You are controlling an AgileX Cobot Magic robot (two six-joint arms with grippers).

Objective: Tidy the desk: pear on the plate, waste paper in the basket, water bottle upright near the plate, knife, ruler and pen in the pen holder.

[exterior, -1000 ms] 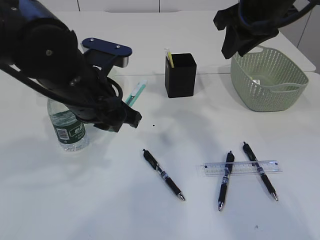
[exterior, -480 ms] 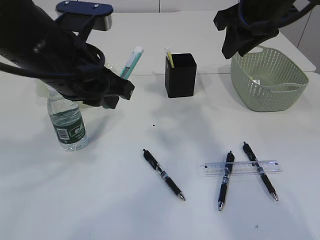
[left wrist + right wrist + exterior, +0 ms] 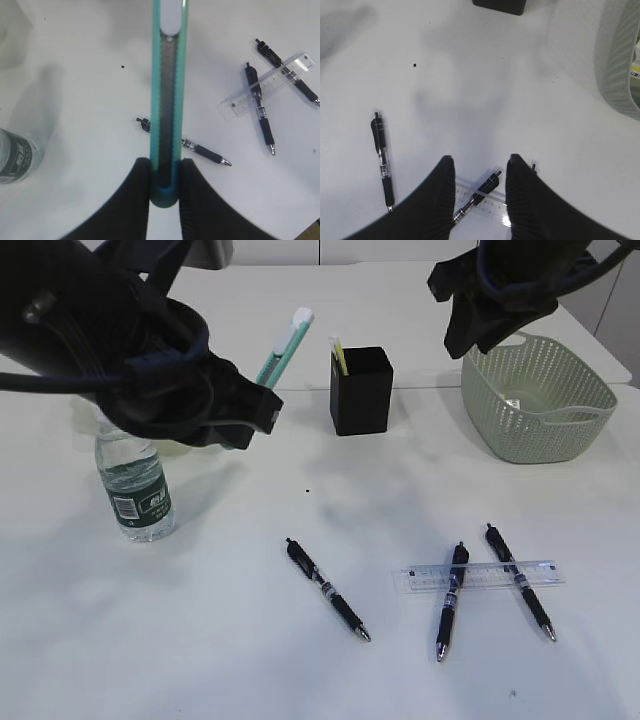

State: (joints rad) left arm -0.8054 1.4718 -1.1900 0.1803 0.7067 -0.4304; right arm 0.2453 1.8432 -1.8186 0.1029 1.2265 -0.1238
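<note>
Gripping the teal plastic utility knife (image 3: 169,100) by its butt end, my left jaws (image 3: 165,180) are clenched on it, one black finger on each side, and the knife rises at a slant above the white table (image 3: 250,660), its pale tip to the left of the black square pen holder (image 3: 361,390). A yellow-green stick leans out of that holder at its left corner. My right jaws (image 3: 479,187) hang released and hold nothing, high over the right of the table near the pale green woven plastic basket (image 3: 537,398). A clear water bottle with a green label (image 3: 133,485) stands upright at the left, partly behind my left arm. Three black click pens lie on the table: one (image 3: 327,589) alone near the middle, lying diagonally, and two further right. Those two, one (image 3: 451,586) nearly vertical and the other (image 3: 518,581) slanted, lie across a transparent plastic ruler (image 3: 478,575), which rests flat. I cannot make out what lies in the basket.
</note>
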